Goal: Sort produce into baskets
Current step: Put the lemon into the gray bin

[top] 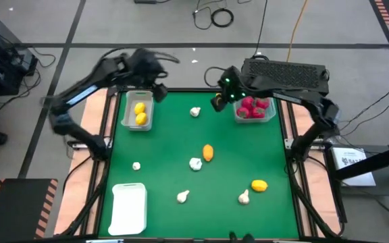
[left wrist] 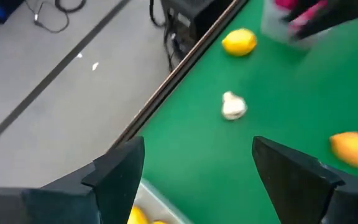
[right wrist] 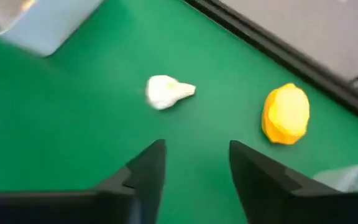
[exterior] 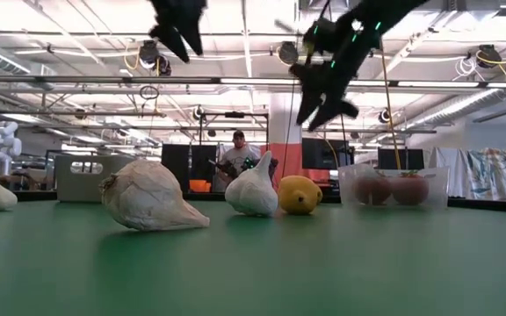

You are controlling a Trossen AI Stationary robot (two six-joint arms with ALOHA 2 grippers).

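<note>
Upper centre of the frame, right gripper (top: 219, 101) part-open and empty beside the clear bin (top: 270, 116) of red fruits (top: 252, 107), between picks by the look of it, next a reach for the nearby garlic bulb (top: 195, 112); left gripper (top: 157, 88) part-open, empty, over the grey bin (top: 139, 126).

At the table's (top: 275, 169) far left corner a bin (top: 139, 112) holds two oval fruits (top: 140, 113); at the far right corner another bin (top: 254, 109) holds the round fruits (top: 252, 106). A flat tray (top: 128, 208) lies at the near left corner. Bulbs (top: 195, 163) and oval fruits (top: 208, 152) lie scattered between.
</note>
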